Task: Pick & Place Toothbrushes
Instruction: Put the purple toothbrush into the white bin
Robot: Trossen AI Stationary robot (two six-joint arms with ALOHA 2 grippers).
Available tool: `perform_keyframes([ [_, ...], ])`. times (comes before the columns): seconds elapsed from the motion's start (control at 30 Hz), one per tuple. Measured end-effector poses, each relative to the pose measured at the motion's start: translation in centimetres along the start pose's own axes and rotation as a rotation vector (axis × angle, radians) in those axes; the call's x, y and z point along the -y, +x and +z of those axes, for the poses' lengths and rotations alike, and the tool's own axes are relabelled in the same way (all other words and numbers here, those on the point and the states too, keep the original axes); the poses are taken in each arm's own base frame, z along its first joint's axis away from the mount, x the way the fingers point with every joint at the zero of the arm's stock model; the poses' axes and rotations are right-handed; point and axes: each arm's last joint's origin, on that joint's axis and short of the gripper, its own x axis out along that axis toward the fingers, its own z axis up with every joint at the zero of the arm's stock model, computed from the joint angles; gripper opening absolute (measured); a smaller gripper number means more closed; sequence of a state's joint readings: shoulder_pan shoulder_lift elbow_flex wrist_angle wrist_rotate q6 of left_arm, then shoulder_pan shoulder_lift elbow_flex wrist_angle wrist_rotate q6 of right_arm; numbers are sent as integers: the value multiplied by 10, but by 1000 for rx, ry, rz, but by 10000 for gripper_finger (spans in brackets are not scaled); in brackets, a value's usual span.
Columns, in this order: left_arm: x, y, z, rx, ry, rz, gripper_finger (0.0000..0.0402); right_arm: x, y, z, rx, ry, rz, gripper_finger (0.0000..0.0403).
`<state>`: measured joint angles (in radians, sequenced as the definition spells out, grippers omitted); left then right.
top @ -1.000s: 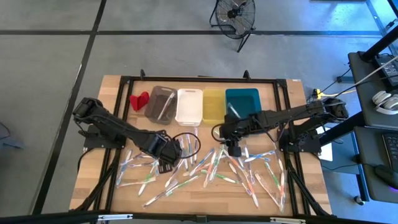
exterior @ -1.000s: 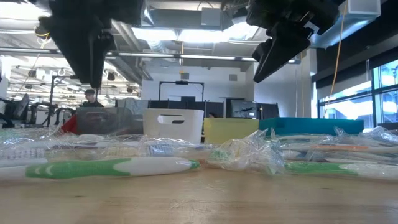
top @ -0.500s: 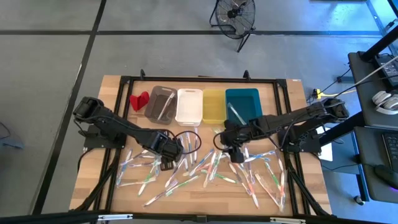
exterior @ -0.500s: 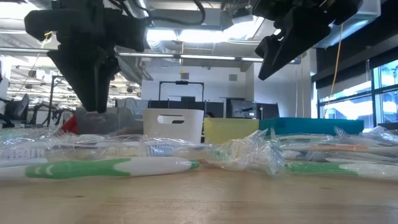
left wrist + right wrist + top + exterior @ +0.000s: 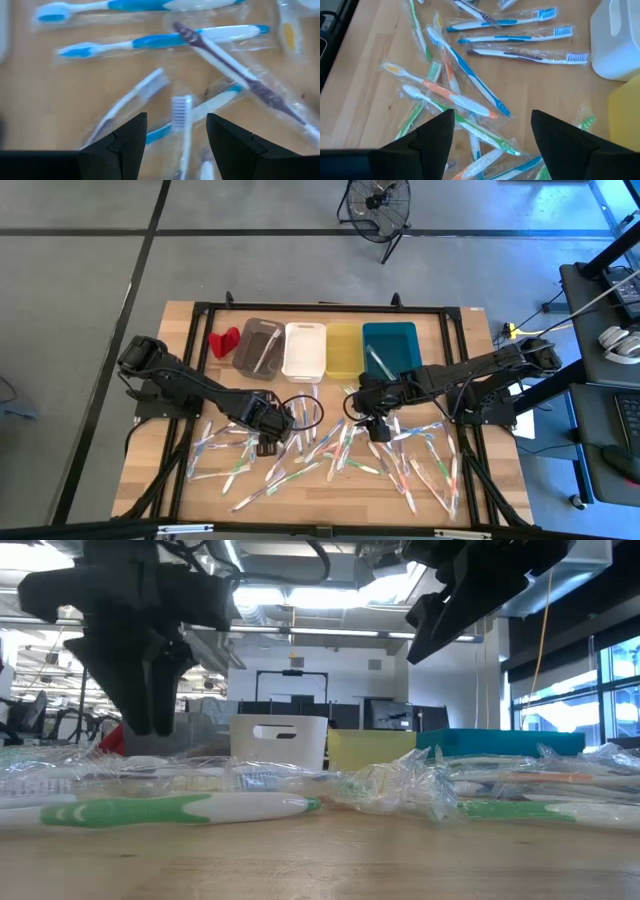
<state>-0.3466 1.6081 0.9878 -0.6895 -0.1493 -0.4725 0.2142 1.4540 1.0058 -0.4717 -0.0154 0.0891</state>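
Observation:
Many toothbrushes (image 5: 330, 450) in clear wrappers lie scattered on the near half of the wooden table. My left gripper (image 5: 270, 432) hangs open, pointing down, low over the left part of the pile. Its fingers stand on either side of a white-headed toothbrush (image 5: 181, 112) without touching it. My right gripper (image 5: 378, 426) is open too, higher up over the middle of the pile (image 5: 465, 95), with nothing between its fingers. In the low view the left gripper (image 5: 150, 725) hangs just above the wrapped brushes (image 5: 180, 808) and the right gripper (image 5: 430, 635) stays well above them.
Along the far side stand a grey bin (image 5: 258, 346) with one brush in it, a white bin (image 5: 304, 350), a yellow bin (image 5: 343, 348) and a teal bin (image 5: 392, 345) holding one brush. A small red object (image 5: 223, 340) lies left of the grey bin.
My left gripper has come down toward the toothbrushes on the left of the pile, staying open. The brushes lie as before.

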Motion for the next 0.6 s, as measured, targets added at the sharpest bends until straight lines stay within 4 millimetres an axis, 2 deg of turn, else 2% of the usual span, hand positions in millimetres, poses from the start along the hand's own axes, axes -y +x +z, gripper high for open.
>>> perform_keyframes([
  [0.1, -1, 6, -3, 13, -3, -10, 200, 0, 0, 0, 0, 0, 0, 262],
  [0.33, -1, 7, -3, 24, -25, -4, 200, 0, 0, 0, 0, 0, 0, 245],
  [0.6, 1, 22, -4, -25, -17, 22, 200, 0, 0, 0, 0, -1, 0, 226],
])
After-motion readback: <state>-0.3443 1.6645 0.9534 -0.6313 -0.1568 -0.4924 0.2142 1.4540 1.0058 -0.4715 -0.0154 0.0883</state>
